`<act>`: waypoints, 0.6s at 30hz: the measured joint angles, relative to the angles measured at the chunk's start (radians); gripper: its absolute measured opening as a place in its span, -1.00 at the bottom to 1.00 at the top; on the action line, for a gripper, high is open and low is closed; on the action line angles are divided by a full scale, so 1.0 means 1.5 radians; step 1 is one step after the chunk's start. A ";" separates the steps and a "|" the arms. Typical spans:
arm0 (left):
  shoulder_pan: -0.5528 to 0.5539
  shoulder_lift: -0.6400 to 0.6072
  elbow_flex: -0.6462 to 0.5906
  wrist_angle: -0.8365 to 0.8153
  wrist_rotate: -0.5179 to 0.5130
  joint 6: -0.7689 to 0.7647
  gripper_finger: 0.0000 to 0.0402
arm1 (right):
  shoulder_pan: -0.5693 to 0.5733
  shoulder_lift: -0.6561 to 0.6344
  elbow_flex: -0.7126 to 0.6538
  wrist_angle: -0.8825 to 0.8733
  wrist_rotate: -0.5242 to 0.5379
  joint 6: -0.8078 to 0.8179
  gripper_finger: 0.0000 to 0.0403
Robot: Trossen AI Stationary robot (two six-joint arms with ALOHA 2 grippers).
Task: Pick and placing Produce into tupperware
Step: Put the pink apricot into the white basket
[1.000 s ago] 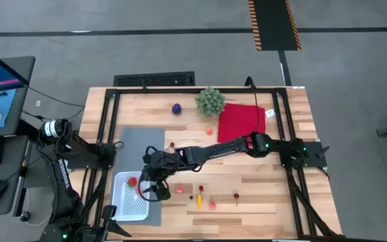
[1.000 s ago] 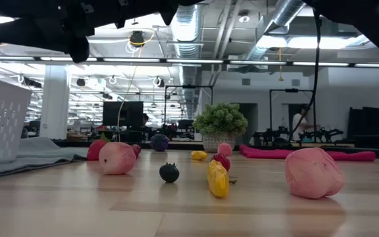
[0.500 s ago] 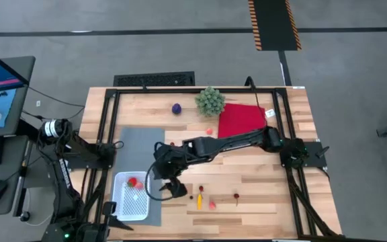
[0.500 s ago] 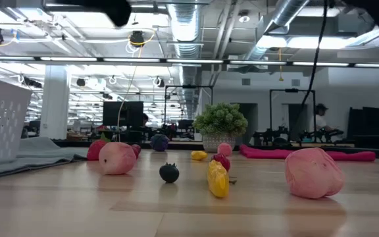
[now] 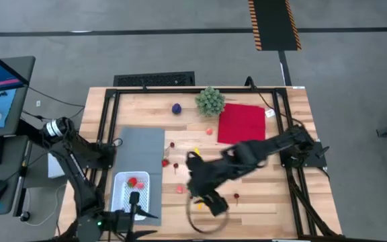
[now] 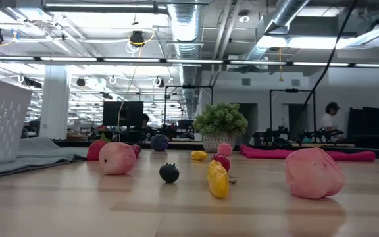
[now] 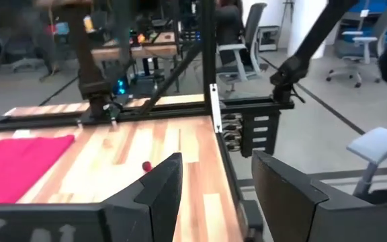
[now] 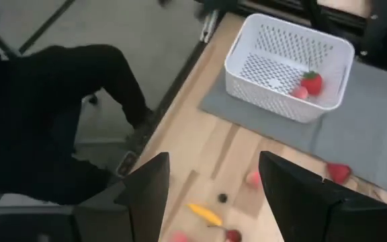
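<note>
Right claw (image 5: 215,204) blurred in high view; tupperware (image 6: 2,118) cut by low view edge.

One tupperware (image 8: 289,66) holds two pieces of produce (image 8: 310,83); one green plant (image 5: 209,100).

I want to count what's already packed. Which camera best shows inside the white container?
The right wrist view: it looks down into the tupperware, showing a strawberry inside. The high view shows it partly; the low view only its wall; the left wrist view not at all.
</note>
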 joint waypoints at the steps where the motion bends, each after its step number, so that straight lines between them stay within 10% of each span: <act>1: 0.016 0.000 0.000 -0.005 0.019 -0.009 -0.15 | 0.018 -0.012 -0.008 -0.015 0.025 0.011 0.27; 18: 0.223 0.000 0.000 -0.045 0.282 -0.011 -0.15 | 0.395 -0.248 -0.331 -0.030 0.592 0.334 0.27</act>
